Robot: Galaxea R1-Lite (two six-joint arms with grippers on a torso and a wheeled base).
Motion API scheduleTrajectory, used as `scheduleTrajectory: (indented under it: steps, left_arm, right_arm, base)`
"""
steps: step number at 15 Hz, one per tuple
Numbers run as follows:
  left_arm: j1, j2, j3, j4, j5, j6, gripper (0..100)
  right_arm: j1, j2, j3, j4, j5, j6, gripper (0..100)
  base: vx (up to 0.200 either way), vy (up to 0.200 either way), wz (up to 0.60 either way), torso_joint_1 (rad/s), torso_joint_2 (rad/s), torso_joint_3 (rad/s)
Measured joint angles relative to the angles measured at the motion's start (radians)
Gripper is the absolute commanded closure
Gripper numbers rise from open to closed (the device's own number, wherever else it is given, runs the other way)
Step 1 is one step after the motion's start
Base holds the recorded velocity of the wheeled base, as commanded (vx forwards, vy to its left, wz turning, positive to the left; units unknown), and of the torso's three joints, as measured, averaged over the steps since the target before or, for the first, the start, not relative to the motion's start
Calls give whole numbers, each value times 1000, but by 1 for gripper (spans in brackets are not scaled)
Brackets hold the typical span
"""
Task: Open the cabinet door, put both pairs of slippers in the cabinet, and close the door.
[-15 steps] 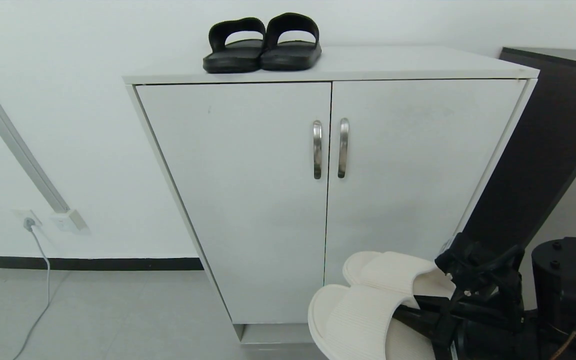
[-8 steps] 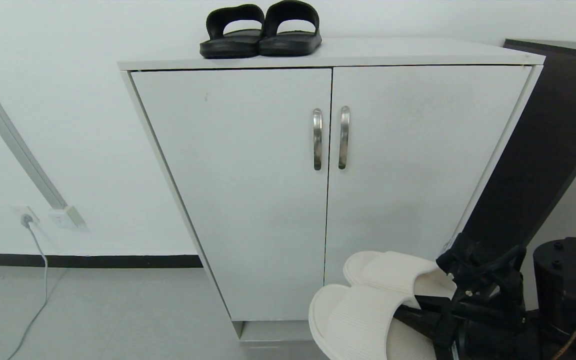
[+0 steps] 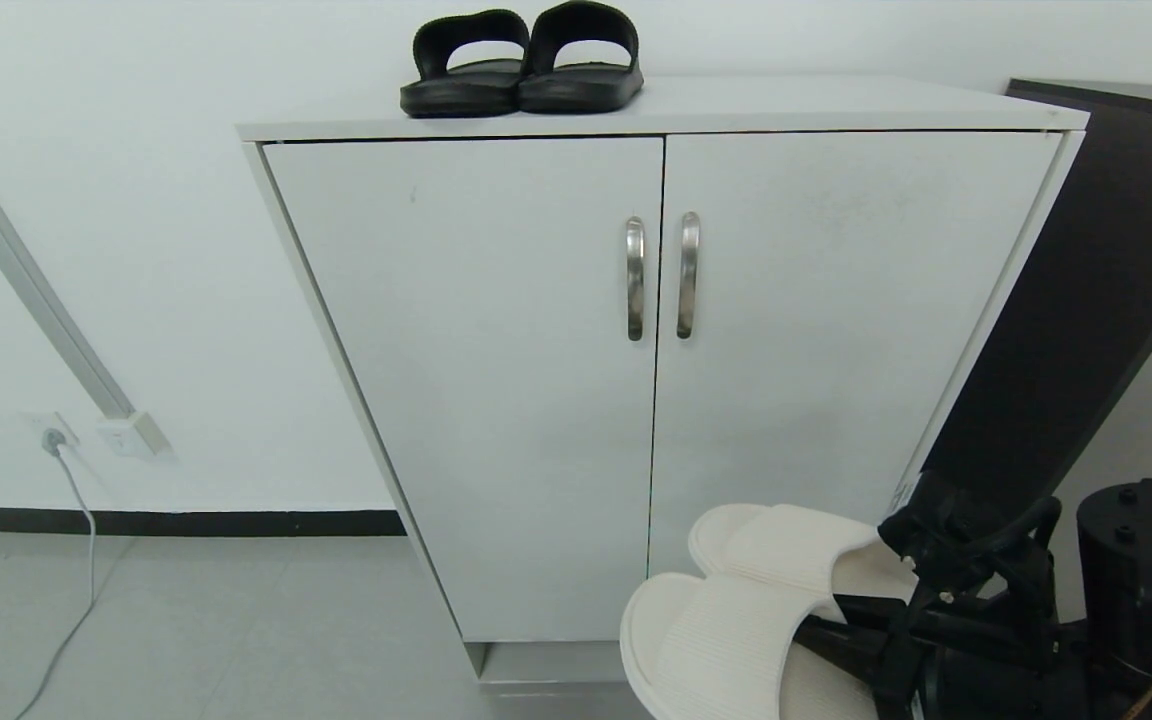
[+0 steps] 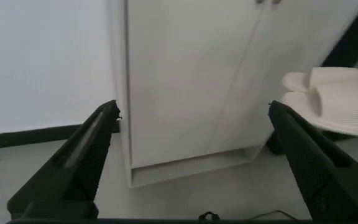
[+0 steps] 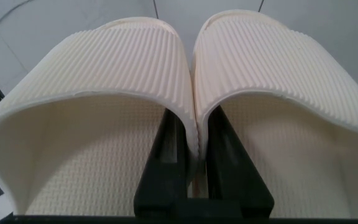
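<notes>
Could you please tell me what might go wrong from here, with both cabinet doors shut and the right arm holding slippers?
The right gripper pinches the pair of cream ribbed slippers only by their adjoining inner strap walls; they could slip out during motion.
The two slim metal handles sit close together on the white cabinet, so the open left gripper might catch the wrong one or both.

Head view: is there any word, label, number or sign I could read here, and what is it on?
None can be read: the white two-door cabinet, the black slide slippers on top of it, the cream ribbed slippers and the white wall socket all show no legible print.
</notes>
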Motion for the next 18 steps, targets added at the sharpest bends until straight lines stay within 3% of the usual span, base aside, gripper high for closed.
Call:
scheduleTrajectory:
  steps: [2, 4, 6, 9, 13, 16, 18]
  left_arm:
    - [-8, 174, -62, -82, -97, -3, 0]
    - [-64, 344, -120, -183, -141, -4, 0]
    - [-189, 501, -196, -275, -159, -5, 0]
    - [-412, 682, -337, -325, -141, -10, 0]
    - [-595, 871, -524, -339, -131, -16, 0]
    - [-659, 1003, -672, -381, -132, -52, 0]
    - [-698, 1085, -756, -432, -133, -126, 0]
  right_arm:
    - [0, -1, 7, -1, 1, -11, 100]
    - [0, 0, 10, -1, 3, -11, 100]
    - [0, 1, 12, 0, 3, -11, 100]
    - [0, 1, 11, -1, 3, -10, 100]
    - [0, 0, 10, 0, 3, -11, 100]
    - [0, 1, 10, 0, 3, -12, 100]
    - [0, 1, 10, 0, 3, -12, 100]
  base:
    - [0, 0, 0, 0, 0, 0]
    - [0, 0, 0, 0, 0, 0]
    - [0, 0, 0, 0, 0, 0]
    - [0, 0, 0, 0, 0, 0]
    - [0, 0, 0, 0, 0, 0]
    - [0, 0, 0, 0, 0, 0]
    - [0, 0, 0, 0, 0, 0]
